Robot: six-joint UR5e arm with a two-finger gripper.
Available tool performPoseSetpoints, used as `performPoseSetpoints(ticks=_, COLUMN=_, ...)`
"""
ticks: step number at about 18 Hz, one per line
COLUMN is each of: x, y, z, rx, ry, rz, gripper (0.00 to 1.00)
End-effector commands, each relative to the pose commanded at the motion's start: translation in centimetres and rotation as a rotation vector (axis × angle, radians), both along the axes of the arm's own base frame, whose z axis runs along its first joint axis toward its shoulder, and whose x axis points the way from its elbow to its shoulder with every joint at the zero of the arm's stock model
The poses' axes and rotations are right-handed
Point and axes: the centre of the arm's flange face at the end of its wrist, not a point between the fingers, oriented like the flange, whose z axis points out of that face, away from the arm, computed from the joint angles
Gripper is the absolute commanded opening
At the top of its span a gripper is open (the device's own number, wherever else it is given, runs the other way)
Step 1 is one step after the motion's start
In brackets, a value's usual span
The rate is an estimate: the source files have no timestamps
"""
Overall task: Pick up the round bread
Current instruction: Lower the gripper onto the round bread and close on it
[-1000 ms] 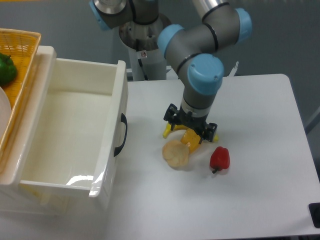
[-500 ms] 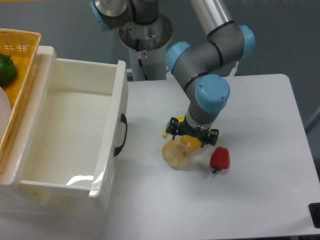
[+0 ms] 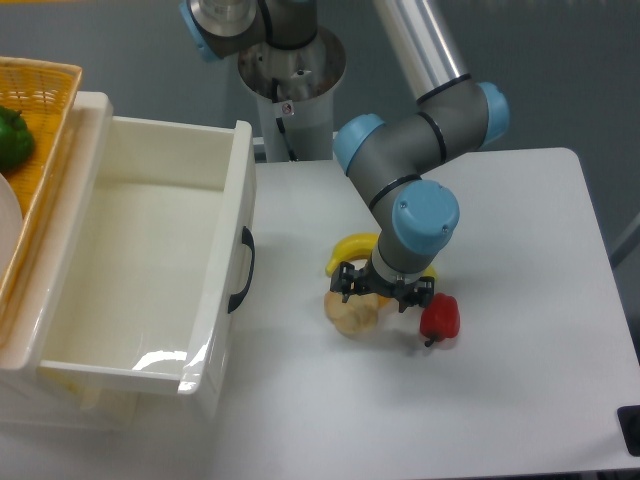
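The round bread (image 3: 348, 313) is a pale tan flattish bun on the white table, just right of the drawer. My gripper (image 3: 384, 292) hangs low over its right edge, fingers spread apart, open and holding nothing. The gripper body hides part of the bread's right side. The red pepper (image 3: 440, 317) lies just right of the gripper.
A yellow banana (image 3: 347, 249) lies behind the gripper, with an orange-yellow item mostly hidden under it. A white open drawer box (image 3: 140, 270) stands at left with a black handle (image 3: 241, 270). A wicker basket (image 3: 40, 110) holds a green pepper (image 3: 12, 138) at far left.
My gripper has moved forward and down from over the banana to just above the bread's right edge. The bread and pepper have not moved.
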Motion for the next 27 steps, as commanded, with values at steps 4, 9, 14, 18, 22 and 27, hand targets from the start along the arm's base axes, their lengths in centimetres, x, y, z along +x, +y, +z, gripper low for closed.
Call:
performPoseSetpoints(ticks=4, x=0.6, y=0.5, z=-0.8, rx=-0.008, ry=-0.011, rz=-0.011, gripper=1.00)
performPoseSetpoints(ticks=9, x=0.6, y=0.6, z=-1.3, rx=-0.011, ry=-0.016, rz=-0.015, gripper=0.91)
performPoseSetpoints(ticks=14, x=0.5, y=0.7, z=-1.3, rx=-0.013, ry=-0.017, rz=-0.014, gripper=0.53)
performPoseSetpoints(ticks=18, x=0.4, y=0.8, z=-1.1, rx=-0.010, ry=-0.014, rz=-0.012, gripper=0.11)
performPoseSetpoints(ticks=22, x=0.2, y=0.8, z=-0.7, rx=-0.003, ry=-0.007, rz=-0.012, gripper=0.01)
performPoseSetpoints(ticks=27, x=0.1, y=2.1, z=1.9, rx=0.020, ry=0.035, rz=-0.034, gripper=0.01)
